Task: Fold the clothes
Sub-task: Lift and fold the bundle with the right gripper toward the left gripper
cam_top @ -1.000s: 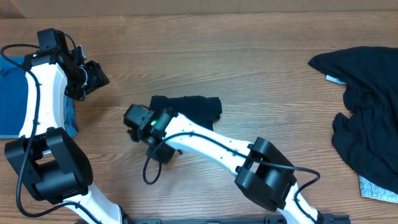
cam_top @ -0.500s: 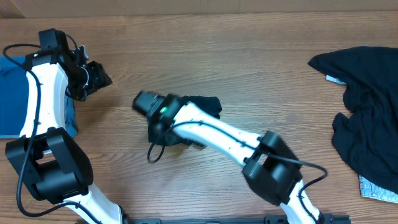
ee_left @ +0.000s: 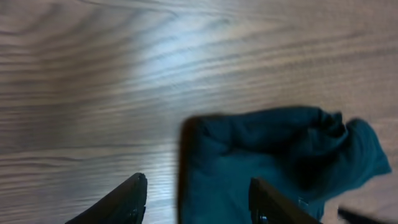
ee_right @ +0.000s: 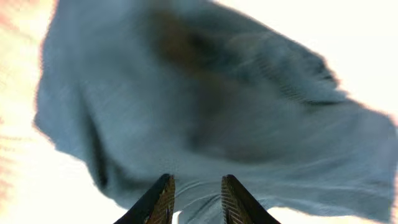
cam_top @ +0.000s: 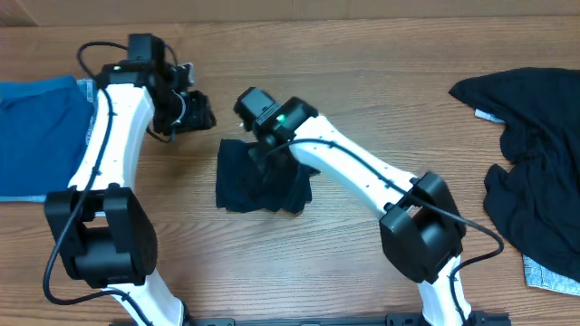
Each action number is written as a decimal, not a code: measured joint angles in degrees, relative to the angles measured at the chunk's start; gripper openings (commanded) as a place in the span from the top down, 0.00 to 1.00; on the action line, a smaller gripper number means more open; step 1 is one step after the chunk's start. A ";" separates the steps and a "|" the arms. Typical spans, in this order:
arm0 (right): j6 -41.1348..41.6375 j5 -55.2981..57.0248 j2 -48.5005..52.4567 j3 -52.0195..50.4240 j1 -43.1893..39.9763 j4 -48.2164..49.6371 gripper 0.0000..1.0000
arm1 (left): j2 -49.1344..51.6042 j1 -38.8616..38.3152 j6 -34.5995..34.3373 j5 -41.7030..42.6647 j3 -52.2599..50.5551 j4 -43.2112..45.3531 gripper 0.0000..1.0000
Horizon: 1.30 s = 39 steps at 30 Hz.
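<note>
Jaws on the left gripper [ee_left: 198, 186] stand apart beside the folded navy garment [cam_top: 243, 181] mid-table; on the right gripper [ee_right: 195, 186] they seem apart, blurred, above it.

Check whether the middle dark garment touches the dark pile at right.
Apart. The overhead view shows bare table between the garment and the pile.
</note>
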 measured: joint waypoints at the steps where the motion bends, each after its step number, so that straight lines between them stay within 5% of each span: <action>1: 0.15 0.09 0.00 0.00 -1.75 0.72 0.71 | 0.00 -1.01 0.02 -0.02 0.00 -0.24 0.44; 11: 0.33 -2.62 0.00 -6.60 -9.68 5.11 0.71 | 0.00 -6.95 0.22 -0.02 -6.67 1.40 0.46; 19: 0.13 -4.59 0.00 -13.84 -10.27 15.32 0.49 | 0.00 -10.38 0.20 0.17 -17.99 8.00 0.46; 22: 0.31 -3.65 0.00 -14.47 -12.22 17.81 0.49 | 0.00 -10.97 0.17 -0.28 -21.75 8.24 0.46; 39: 0.31 -1.84 -0.13 -14.78 -19.12 12.20 0.45 | -1.33 -11.08 -5.01 -4.22 -26.05 11.78 0.46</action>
